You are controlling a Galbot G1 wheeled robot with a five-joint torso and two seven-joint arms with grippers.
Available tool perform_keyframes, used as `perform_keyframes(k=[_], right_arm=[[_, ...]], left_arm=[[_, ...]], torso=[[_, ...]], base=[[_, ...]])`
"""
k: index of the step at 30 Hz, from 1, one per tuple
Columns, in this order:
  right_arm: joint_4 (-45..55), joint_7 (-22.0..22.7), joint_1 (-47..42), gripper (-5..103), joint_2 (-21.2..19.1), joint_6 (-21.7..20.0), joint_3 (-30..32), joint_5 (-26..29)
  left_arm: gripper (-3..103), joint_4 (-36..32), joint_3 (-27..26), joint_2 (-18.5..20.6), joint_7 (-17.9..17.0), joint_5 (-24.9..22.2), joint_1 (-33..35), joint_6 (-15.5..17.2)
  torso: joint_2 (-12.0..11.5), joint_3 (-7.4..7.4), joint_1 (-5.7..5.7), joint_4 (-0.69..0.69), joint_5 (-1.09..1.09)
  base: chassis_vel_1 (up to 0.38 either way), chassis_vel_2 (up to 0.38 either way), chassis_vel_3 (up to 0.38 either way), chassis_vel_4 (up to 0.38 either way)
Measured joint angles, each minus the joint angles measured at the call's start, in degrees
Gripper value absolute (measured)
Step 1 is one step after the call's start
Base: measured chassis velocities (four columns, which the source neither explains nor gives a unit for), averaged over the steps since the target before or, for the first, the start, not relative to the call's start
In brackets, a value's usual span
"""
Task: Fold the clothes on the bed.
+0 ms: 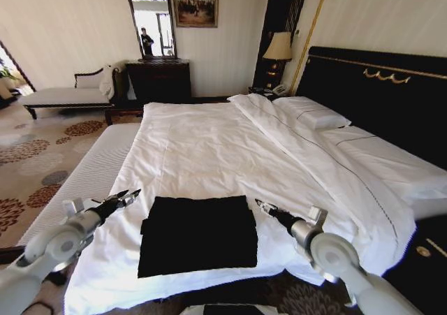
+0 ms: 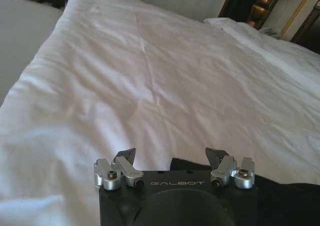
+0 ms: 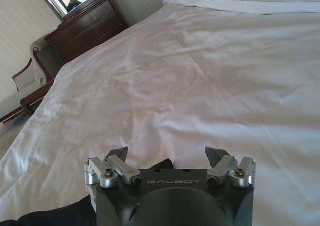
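The black T-shirt (image 1: pixel 198 235) lies near the foot edge of the bed (image 1: pixel 209 154), folded into a flat, roughly square block with a small flap jutting at its left side. Its cloth is matte and dark, the edges fairly straight, and no lettering shows. It rests on the white duvet (image 1: pixel 202 154), between my two arms.

My left gripper (image 1: pixel 130 198) hovers just beside the shirt's upper left corner, its fingers spread apart and holding nothing; in my left wrist view the gripper (image 2: pixel 171 156) shows two dark pointed tips on silver metal links, with a strip of the shirt (image 2: pixel 280 196) below them. My right gripper (image 1: pixel 261 205) sits just off the upper right corner, likewise parted and empty; the right wrist view shows it (image 3: pixel 166 154) over the duvet (image 3: pixel 190 75), with a dark edge of shirt (image 3: pixel 55 216) at one side.

The duvet is smooth cotton with soft creases. Farther off lie plump white pillows (image 1: pixel 311 112) against a tall dark headboard (image 1: pixel 377 98) with gold trim.
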Motion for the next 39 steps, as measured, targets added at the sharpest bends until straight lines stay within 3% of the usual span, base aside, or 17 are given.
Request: perform_keyframes(k=[3, 4, 6, 8, 10, 19, 24, 27, 29, 30, 32, 36, 37, 39], right_arm=[[-2.58, 0.04, 2.18, 97, 0.17, -0.36, -1.22, 0.12], [-2.58, 0.04, 2.18, 97, 0.17, -0.36, -1.22, 0.12], [-5.37, 0.14, 4.90, 99, 0.91, -0.62, -3.55, -0.06], [-6.77, 0.45, 6.58, 100, 1.72, -0.77, -5.22, -0.22], [-7.69, 0.64, 7.75, 100, 2.13, -0.89, -6.43, -0.33], [-10.62, 0.71, 10.34, 100, 2.36, -0.99, -8.92, -0.64], [-12.82, 0.71, 12.66, 100, 2.70, -1.12, -10.58, -0.56], [-14.18, 0.59, 14.24, 100, 3.24, -1.45, -11.65, -0.42], [-15.06, 0.52, 15.37, 100, 3.63, -1.71, -12.45, -0.21], [-15.10, 0.52, 15.43, 100, 3.66, -1.73, -12.51, -0.20], [-15.31, 0.34, 15.91, 100, 3.87, -2.05, -13.24, -0.12], [-15.49, -0.57, 15.99, 100, 3.90, -2.81, -13.72, -0.16], [-15.88, -1.68, 16.15, 100, 3.92, -3.55, -13.89, -0.12], [-16.13, -2.19, 16.37, 100, 3.99, -3.91, -14.02, 0.13]], left_arm=[[90, 4.14, 4.35, -1.05, 1.50, -1.01, -4.27, 3.65], [90, 4.14, 4.35, -1.05, 1.50, -1.01, -4.27, 3.65], [98, 8.33, 7.51, -2.96, 4.69, -2.13, -8.95, 7.15], [100, 10.83, 9.23, -5.21, 7.66, -2.15, -12.13, 8.07], [100, 12.93, 10.62, -7.19, 9.83, -1.53, -14.18, 8.16], [102, 17.82, 14.30, -11.72, 12.14, 0.22, -18.45, 5.04], [82, 18.09, 14.81, -11.85, 13.48, 0.68, -18.49, 3.17], [77, 17.88, 14.87, -11.61, 13.67, 0.69, -18.10, 2.87], [66, 17.60, 14.86, -11.45, 13.75, 0.69, -17.67, 2.76], [66, 17.56, 14.85, -11.43, 13.77, 0.69, -17.59, 2.74], [49, 17.30, 14.66, -11.23, 13.97, 0.83, -16.92, 2.19], [44, 17.12, 14.41, -11.04, 14.30, 1.21, -16.37, 1.43], [33, 17.11, 14.24, -10.88, 14.43, 1.50, -16.13, 0.94], [28, 17.12, 14.15, -10.78, 14.55, 1.80, -16.03, 0.59]], torso=[[0.00, 0.00, 0.00, -0.02, 0.02], [0.00, 0.00, 0.00, -0.02, 0.02], [0.00, 0.00, 0.00, 0.00, 0.02], [0.00, 0.00, 0.00, -0.01, 0.03], [0.00, 0.00, 0.00, -0.03, 0.03], [0.00, 0.00, 0.00, -0.02, 0.02], [0.00, -0.01, 0.00, -0.03, 0.03], [0.00, -0.01, 0.00, -0.01, 0.02], [0.00, -0.01, 0.00, 0.00, 0.02], [0.00, -0.01, 0.00, -0.01, 0.02], [0.00, -0.01, 0.00, -0.02, 0.02], [0.00, -0.01, 0.00, -0.02, 0.02], [0.00, -0.01, -0.01, -0.02, 0.02], [0.00, -0.01, -0.01, -0.02, 0.02]], base=[[0.000, 0.000, 0.000, 0.000], [0.000, 0.000, 0.000, 0.000], [0.000, 0.000, 0.000, 0.000], [0.000, 0.000, 0.000, 0.000], [0.000, 0.000, 0.000, 0.000], [0.000, 0.000, 0.000, 0.000], [0.000, 0.000, 0.000, 0.000], [0.000, 0.000, 0.000, 0.000], [0.000, 0.000, 0.000, 0.000], [0.000, 0.000, 0.000, 0.000], [0.000, 0.000, 0.000, 0.000], [0.000, 0.000, 0.000, 0.000], [0.000, 0.000, 0.000, 0.000], [0.000, 0.000, 0.000, 0.000]])
